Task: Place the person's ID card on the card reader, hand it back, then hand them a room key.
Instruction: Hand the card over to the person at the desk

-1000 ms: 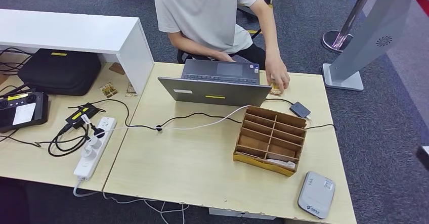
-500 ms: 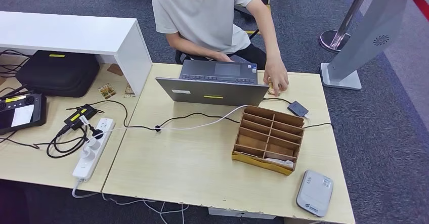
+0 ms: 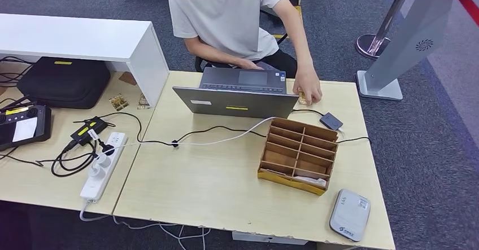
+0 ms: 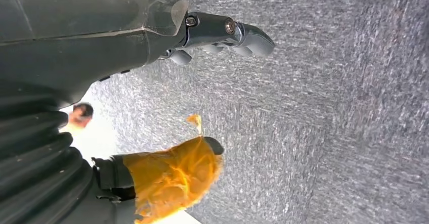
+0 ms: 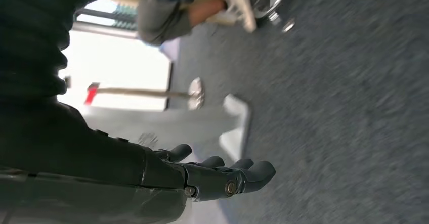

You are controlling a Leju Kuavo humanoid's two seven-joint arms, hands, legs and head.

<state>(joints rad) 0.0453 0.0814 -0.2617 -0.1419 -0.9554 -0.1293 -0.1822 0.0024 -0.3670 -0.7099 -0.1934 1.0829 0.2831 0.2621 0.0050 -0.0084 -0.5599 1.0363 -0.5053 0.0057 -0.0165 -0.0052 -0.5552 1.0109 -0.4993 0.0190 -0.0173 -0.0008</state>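
From the head view, the person's hand (image 3: 308,87) is pressing a small yellowish card (image 3: 304,99), probably the ID card, onto the far right part of the tabletop (image 3: 214,182), just beside the laptop (image 3: 240,92). The card reader (image 3: 349,215) is lying at the near right corner, so the card is sitting straight beyond it, on the right arm's side.

At the left wrist, the left hand (image 4: 222,37) is hanging over carpet, fingers loosely apart, holding nothing.

At the right wrist, the right hand (image 5: 222,176) is likewise dangling empty, fingers spread; I judge it the nearer one.
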